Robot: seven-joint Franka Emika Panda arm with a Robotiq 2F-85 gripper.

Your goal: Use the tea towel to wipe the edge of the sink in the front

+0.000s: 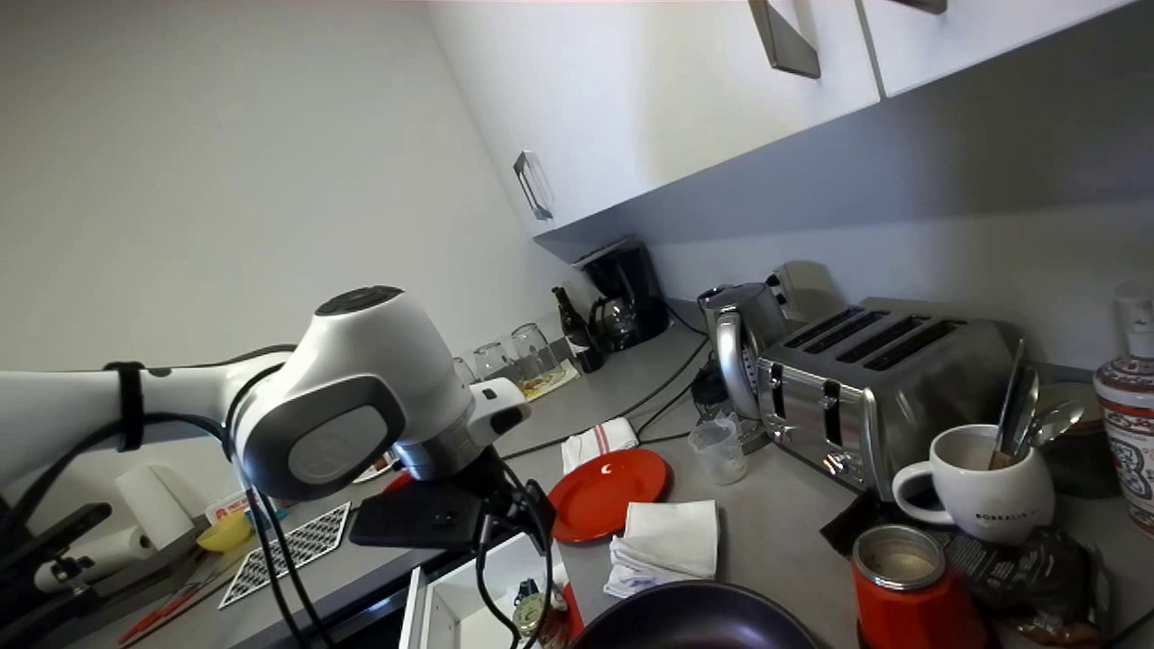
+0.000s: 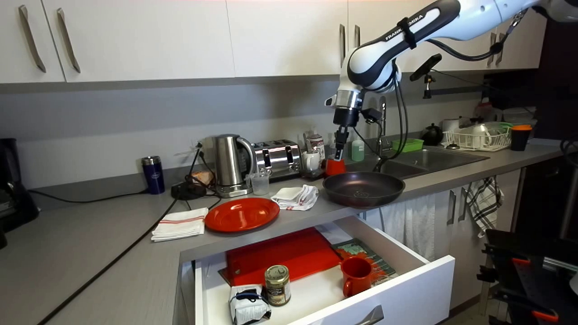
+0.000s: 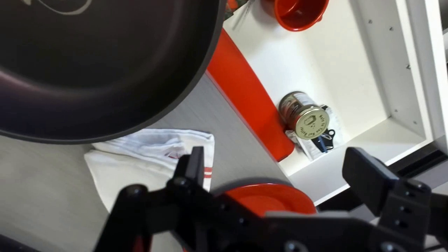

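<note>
A white robot arm with dark trim (image 2: 472, 20) reaches over the grey tabletop (image 2: 126, 216), its black 2-finger gripper (image 3: 274, 155) pointing down. In the wrist view the fingers (image 3: 369, 182) are spread wide apart, and part of the open white drawer (image 3: 332, 59) shows through the gap between them. A folded white cloth tea towel with red stripes (image 2: 295, 197) lies on the tabletop, just beside the round, shallow red plate (image 2: 244, 214) and near the round, dark frying pan (image 2: 363, 186). On the far side of the plate from it lies another white striped towel (image 2: 180, 224), folded flat into a rectangle. In an exterior view the stainless-steel sink (image 2: 451, 155) is set into the tabletop beyond the pan, which hides part of it, and a checked cloth (image 2: 484, 203) hangs below the tabletop's front edge. The drawer holds a flat red board (image 2: 289, 255), a red mug with a handle (image 2: 356, 276), a cylindrical jar with a gold lid (image 2: 277, 286) and a white-and-black packet (image 2: 249, 309). In both exterior views a steel kettle (image 1: 748, 315) and a 4-slot steel toaster (image 1: 902, 388) stand by the wall, near a white mug with cutlery in it (image 1: 987, 496).
</note>
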